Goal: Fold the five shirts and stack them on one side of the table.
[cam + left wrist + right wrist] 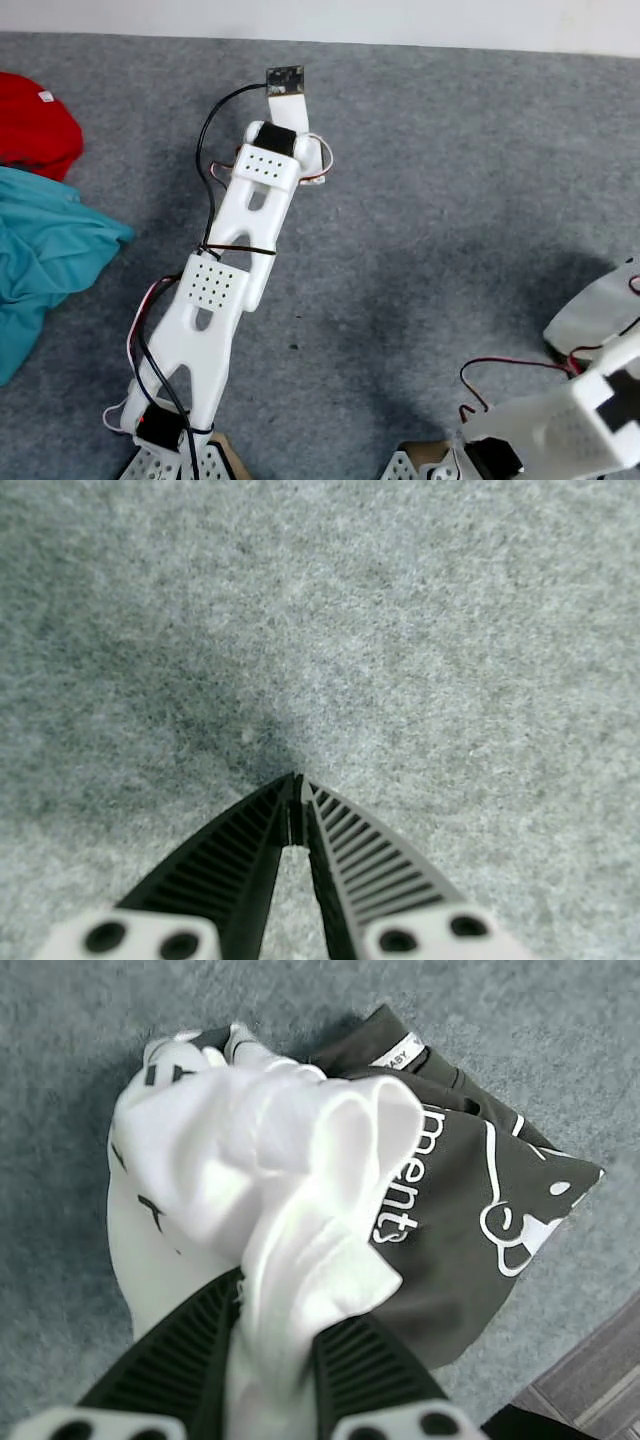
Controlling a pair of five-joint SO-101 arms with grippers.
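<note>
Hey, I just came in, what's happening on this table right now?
Two robot arms are mid shirt-folding. The right arm has its jaws shut on a bunched white shirt, over a dark printed shirt on the grey table. The left arm is stretched over bare table, jaws shut and empty. A red shirt and a teal shirt lie at one edge.

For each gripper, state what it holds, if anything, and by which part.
The right gripper pinches the crumpled white fabric shirt by a bunched fold of its cloth. The left gripper is shut and holds nothing.
</note>
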